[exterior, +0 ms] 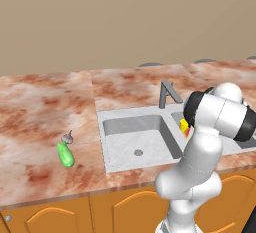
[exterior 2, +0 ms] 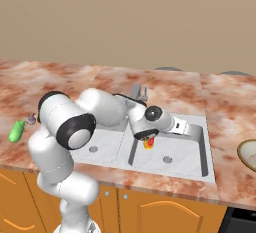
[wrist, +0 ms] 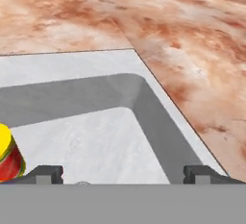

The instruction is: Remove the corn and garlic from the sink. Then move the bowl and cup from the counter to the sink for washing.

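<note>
This is a kitchen; a long counter (exterior: 45, 112) of red-brown marbled stone runs along a plain tan wall (exterior: 125, 17); a grey sink (exterior: 112, 164) with two basins and a tap (exterior: 167, 94) sits in it; orange cupboard doors (exterior: 135, 212) are below.

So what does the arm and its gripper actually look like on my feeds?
The arm is glossy white with rounded segments and black bands at its joints. In the hand view, the gripper has two small dark grey, blocky finger tips. No cables are visible.
</note>
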Available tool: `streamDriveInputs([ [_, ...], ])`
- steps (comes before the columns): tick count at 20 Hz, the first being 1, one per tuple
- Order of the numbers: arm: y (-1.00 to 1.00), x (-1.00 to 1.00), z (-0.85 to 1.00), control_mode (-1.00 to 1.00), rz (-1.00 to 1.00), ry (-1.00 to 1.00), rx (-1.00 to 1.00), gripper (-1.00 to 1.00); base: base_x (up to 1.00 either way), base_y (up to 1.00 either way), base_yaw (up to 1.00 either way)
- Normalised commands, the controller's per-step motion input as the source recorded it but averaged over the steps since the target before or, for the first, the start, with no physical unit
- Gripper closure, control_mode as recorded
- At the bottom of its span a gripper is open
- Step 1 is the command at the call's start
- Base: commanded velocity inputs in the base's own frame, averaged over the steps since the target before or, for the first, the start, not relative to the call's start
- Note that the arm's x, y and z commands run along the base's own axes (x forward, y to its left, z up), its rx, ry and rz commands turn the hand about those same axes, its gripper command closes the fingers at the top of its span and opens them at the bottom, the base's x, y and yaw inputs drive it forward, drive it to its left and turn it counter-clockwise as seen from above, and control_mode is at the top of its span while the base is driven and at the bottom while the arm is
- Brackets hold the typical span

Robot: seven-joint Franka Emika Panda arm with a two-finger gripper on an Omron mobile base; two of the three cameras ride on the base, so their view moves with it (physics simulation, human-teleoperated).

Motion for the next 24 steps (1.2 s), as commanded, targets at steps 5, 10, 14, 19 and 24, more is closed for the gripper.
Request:
streamDriveInputs([
  [5,-0.07,-0.16,0.31,-1.0,0.0,0.31,-0.17,-1.0,0.0,0.0,0.0],
  [10,0.0,0.0,0.55,-1.0,0.07,0.35,0.0,-1.0,0.0,0.0,0.0],
  [14,0.0,0.0,0.57,-1.0,0.14,0.35,0.0,-1.0,0.0,0.0,0.0],
  [19,0.0,0.0,0.58,-1.0,0.13,0.34,0.0,-1.0,0.0,0.0,0.0],
  [24,0.0,0.0,0.56,-1.0,0.09,0.31,0.0,-1.0,0.0,0.0,0.0],
])
